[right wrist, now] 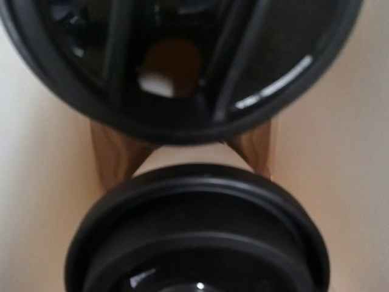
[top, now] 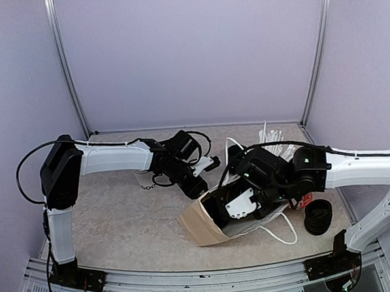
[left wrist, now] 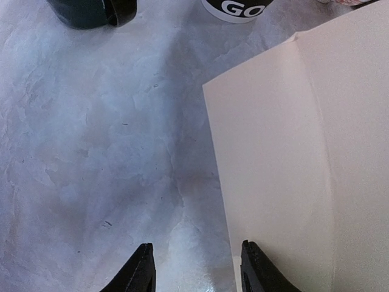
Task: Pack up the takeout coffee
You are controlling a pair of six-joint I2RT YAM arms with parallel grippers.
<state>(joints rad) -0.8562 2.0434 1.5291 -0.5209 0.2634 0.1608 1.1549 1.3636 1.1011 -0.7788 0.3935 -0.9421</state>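
Top: bag (top: 198, 229) on its side, right gripper (top: 236, 210) in its mouth. One cup (top: 144, 180) is outside, on the table (top: 107, 222).
Left wrist: left gripper (left wrist: 196, 255) half open, empty, beside the bag.
Right wrist: lid (right wrist: 197, 243) close up inside the bag. Right fingers not visible, can't tell.
Looks part packed, outside cup left.

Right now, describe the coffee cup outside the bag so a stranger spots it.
Find the tan paper bag lying mid-table, then look left to the left arm. The cup peeks from under its forearm: white paper with black lettering, unlike the all-black round object on the right.
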